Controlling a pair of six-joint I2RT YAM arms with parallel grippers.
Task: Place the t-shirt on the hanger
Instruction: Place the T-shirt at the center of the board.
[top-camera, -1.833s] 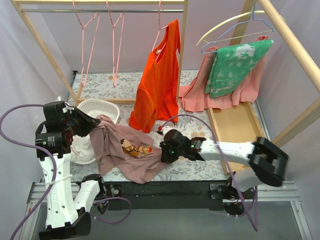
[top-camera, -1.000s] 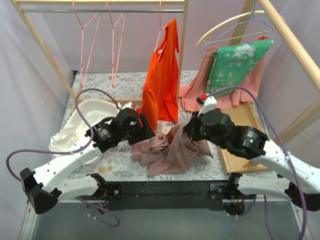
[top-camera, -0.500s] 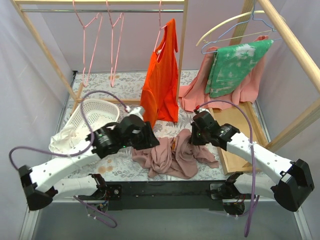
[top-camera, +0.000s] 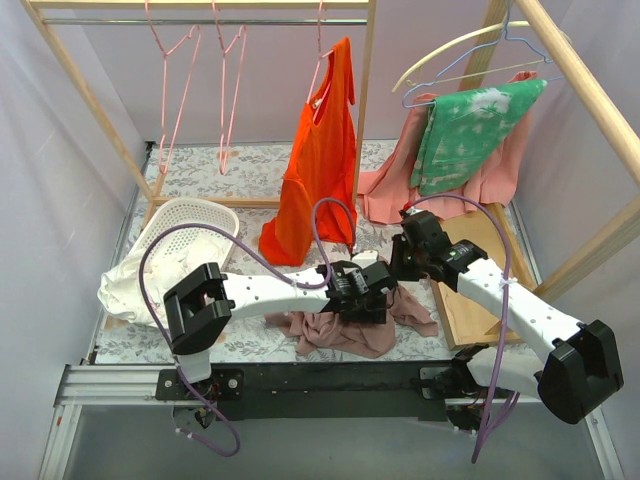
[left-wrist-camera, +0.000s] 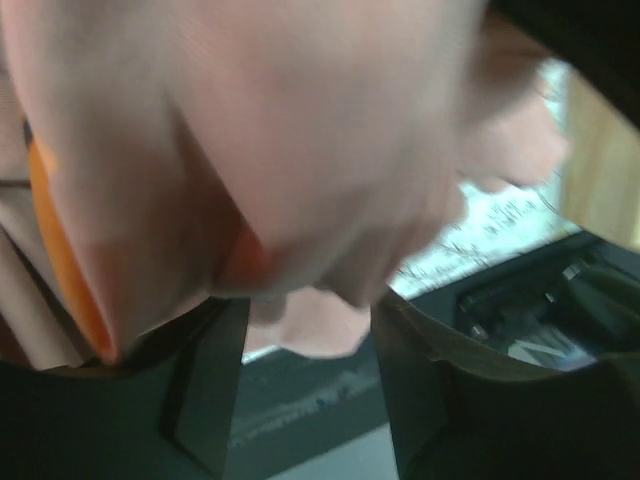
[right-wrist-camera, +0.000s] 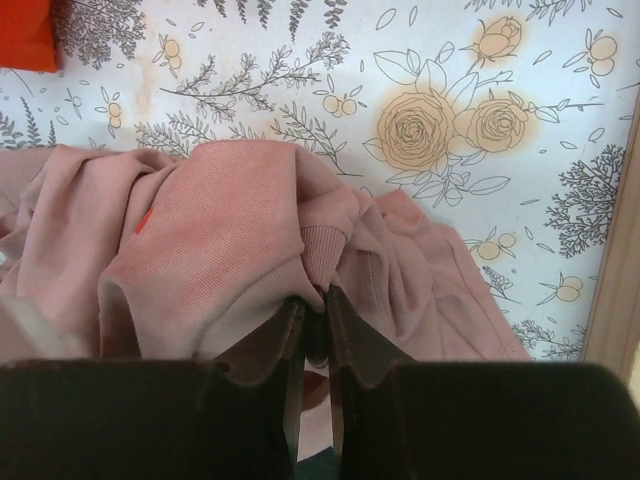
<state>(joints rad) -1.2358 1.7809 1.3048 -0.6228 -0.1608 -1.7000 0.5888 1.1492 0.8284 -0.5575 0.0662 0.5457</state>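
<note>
At counter (top-camera: 200, 175) centre, near front edge: t-shirt (top-camera: 345, 328) lies in a crumpled heap, both arms reaching into it.

Right fingers (right-wrist-camera: 355, 350): pressed almost together, pinching a raised fold of the t-shirt (right-wrist-camera: 225, 250) at a ribbed hem. The rest of the cloth drapes away to both sides onto the floral surface.

Left fingers (left-wrist-camera: 205, 390): spread wide. Mauve fabric fills the wrist view close to the lens, and a lobe of it droops into the gap between the fingers. Neither finger can be seen pressing on it. From above, the left arm lies across the heap from the left, its tip just beside the right arm's tip.

Hanger (top-camera: 231, 100): empty, on the rail at back left, well apart from the t-shirt. Orange top (top-camera: 320, 150) hangs between them.
</note>
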